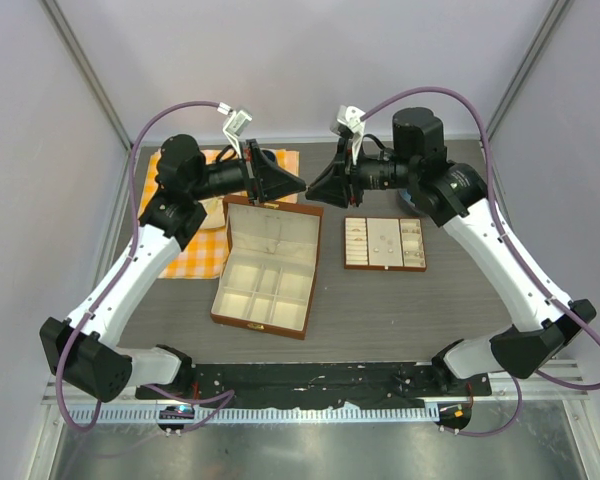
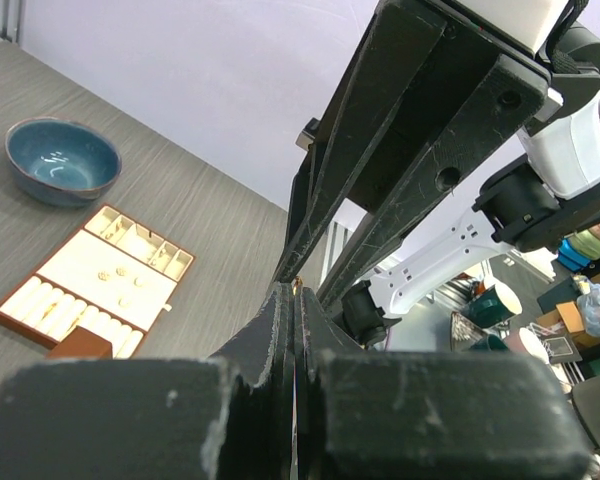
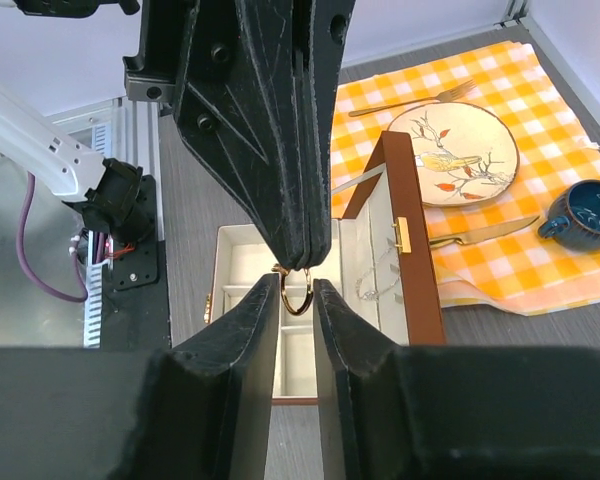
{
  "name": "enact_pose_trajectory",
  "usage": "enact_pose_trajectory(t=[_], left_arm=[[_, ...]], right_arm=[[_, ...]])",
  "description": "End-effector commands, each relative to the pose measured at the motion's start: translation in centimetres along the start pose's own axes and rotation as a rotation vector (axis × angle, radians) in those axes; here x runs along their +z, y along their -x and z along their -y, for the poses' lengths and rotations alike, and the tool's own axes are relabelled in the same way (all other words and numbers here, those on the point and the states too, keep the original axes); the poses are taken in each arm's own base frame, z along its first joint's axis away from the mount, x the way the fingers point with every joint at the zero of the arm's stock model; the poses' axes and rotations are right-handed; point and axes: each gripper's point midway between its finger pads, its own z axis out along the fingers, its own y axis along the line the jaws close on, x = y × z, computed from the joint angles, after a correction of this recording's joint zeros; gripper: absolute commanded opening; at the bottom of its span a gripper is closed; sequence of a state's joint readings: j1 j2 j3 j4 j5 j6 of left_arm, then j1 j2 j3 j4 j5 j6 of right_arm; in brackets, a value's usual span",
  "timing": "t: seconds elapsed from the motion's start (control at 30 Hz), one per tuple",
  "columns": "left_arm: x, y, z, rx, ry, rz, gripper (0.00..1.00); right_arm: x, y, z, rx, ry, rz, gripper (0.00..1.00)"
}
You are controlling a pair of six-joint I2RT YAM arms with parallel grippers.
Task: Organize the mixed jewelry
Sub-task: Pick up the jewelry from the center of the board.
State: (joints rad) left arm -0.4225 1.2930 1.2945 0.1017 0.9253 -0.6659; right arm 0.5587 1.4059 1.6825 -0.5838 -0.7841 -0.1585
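Note:
Both grippers meet in the air above the open brown box (image 1: pixel 242 322). My left gripper (image 1: pixel 302 187) is shut on a small gold ring (image 3: pixel 296 308), which hangs below its tips (image 3: pixel 302 255). My right gripper (image 3: pixel 297 288) stands open with one finger on either side of that ring, very close to it. In the left wrist view the ring shows only as a gold glint (image 2: pixel 300 283) at the shut tips. A thin silver necklace (image 3: pixel 380 282) lies against the box's cream lid. A flat display tray (image 1: pixel 385 243) to the right holds several tiny rings (image 2: pixel 115 275).
An orange checked cloth (image 1: pixel 195 255) left of the box carries a patterned plate (image 3: pixel 452 155), a gold fork, a knife and a blue mug (image 3: pixel 590 212). A blue bowl (image 2: pixel 62 160) sits behind the tray. The box's brown lid (image 3: pixel 412 250) stands upright.

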Motion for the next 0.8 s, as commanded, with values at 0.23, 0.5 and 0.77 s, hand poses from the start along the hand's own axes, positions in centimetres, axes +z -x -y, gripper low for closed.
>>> enact_pose_trajectory(t=[0.23, 0.5, 0.77], left_arm=[[-0.6, 1.0, 1.8, 0.064, -0.048, 0.026, 0.0], [-0.7, 1.1, 2.0, 0.078, -0.051, 0.028, 0.0], [-1.4, 1.4, 2.3, 0.175, -0.034, -0.002, 0.14]], right_arm=[[-0.1, 2.2, -0.3, -0.043, 0.024, 0.059, 0.13], [-0.5, 1.8, -0.7, -0.049, 0.027, 0.05, 0.01], [-1.3, 1.2, 0.5, -0.1, -0.053, -0.009, 0.01]])
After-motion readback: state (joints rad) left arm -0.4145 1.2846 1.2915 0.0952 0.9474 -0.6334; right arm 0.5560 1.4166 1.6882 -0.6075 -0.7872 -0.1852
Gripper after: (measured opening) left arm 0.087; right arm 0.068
